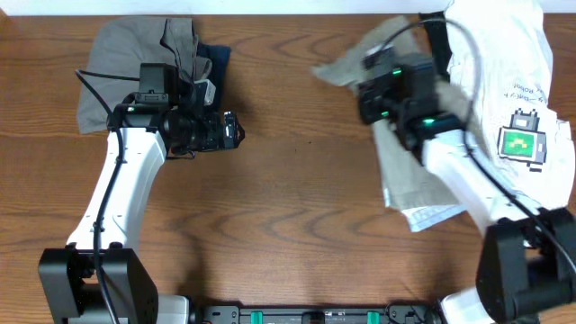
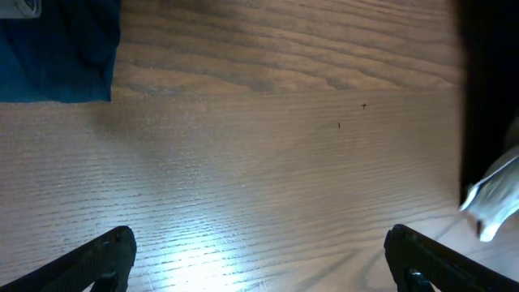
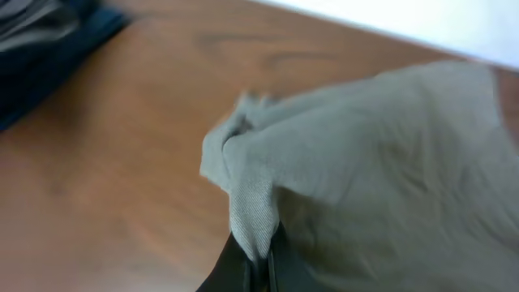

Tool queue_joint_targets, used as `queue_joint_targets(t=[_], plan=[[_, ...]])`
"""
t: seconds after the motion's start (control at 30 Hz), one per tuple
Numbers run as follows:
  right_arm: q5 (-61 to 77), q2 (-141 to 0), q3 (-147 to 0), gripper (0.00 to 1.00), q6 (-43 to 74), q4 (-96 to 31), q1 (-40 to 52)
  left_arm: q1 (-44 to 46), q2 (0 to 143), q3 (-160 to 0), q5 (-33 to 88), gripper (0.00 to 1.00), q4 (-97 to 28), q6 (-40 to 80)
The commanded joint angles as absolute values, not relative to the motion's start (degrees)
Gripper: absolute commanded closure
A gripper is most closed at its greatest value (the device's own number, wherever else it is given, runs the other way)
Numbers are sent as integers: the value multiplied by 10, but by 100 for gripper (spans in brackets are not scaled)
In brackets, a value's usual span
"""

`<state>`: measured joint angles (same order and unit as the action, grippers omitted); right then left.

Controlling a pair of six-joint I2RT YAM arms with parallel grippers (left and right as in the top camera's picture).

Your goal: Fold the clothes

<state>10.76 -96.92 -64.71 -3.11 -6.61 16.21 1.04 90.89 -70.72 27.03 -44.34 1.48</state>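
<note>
Light khaki-olive shorts (image 1: pixel 409 175) lie crumpled at the right of the table, partly under my right arm. My right gripper (image 3: pixel 261 264) is shut on a pinched fold of the shorts (image 3: pixel 373 162) and lifts it off the wood. In the overhead view the gripper (image 1: pixel 382 90) sits over the shorts' far edge. A white tee with a green print (image 1: pixel 522 135) lies at the far right. A pile of grey fabric (image 1: pixel 117 63) with a navy piece (image 1: pixel 216 61) sits at the back left. My left gripper (image 2: pixel 259 259) is open and empty over bare wood, beside the navy piece (image 2: pixel 57 49).
The wooden table (image 1: pixel 288 225) runs across the view. The arm bases (image 1: pixel 85 279) stand at the front corners. A black strip (image 2: pixel 491 89) and a pale fabric edge (image 2: pixel 495 199) show at the right of the left wrist view.
</note>
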Motion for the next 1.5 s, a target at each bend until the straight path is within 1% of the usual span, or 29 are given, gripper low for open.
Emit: queue_joint_targets(t=[0.0, 0.17, 0.2, 0.23, 0.27, 0.3, 0.37, 0.4, 0.43, 0.53, 0.63, 0.73, 0.83, 0.97, 1.1, 1.37, 1.47], plan=[[125, -996, -652, 99, -22, -71, 211, 12, 911, -717, 256, 1, -445, 13], [127, -1008, -653, 98, -65, -102, 272, 11, 911, -717, 223, 2, -447, 13], [127, -1007, -653, 92, -75, -109, 282, 10, 911, -717, 222, 2, -446, 13], [127, -1005, -653, 83, -78, -115, 289, 9, 911, -717, 219, 2, -445, 13], [127, -1000, -653, 62, -78, -121, 294, 9, 911, -717, 214, 2, -444, 13], [127, -996, -653, 50, -78, -124, 294, 9, 911, -717, 209, 2, -442, 13], [127, -982, -653, 35, -78, -132, 293, 9, 911, -717, 204, 2, -442, 14], [127, -971, -653, 28, -78, -140, 290, 9, 911, -717, 202, 2, -442, 13], [126, -957, -656, 24, -77, -153, 284, 9, 911, -717, 202, 2, -442, 13], [108, -917, -660, 17, -73, -193, 257, 9, 911, -717, 202, 2, -440, 13], [80, -886, -660, 16, -71, -246, 207, 10, 911, -717, 202, 2, -439, 13], [73, -883, -660, 16, -63, -315, 138, 10, 911, -717, 202, 2, -438, 13], [85, -895, -659, 18, -56, -386, 67, 10, 911, -717, 202, 2, -438, 13], [113, -919, -659, 23, -65, -425, 6, 10, 911, -717, 202, 2, -437, 13], [114, -953, -659, 29, -79, -429, -18, 10, 911, -717, 203, 2, -436, 13], [114, -1049, -659, 39, -89, -396, -44, 10, 911, -717, 203, 2, -436, 14], [114, -1073, -659, 40, -88, -377, -49, 10, 911, -717, 203, 2, -436, 14]])
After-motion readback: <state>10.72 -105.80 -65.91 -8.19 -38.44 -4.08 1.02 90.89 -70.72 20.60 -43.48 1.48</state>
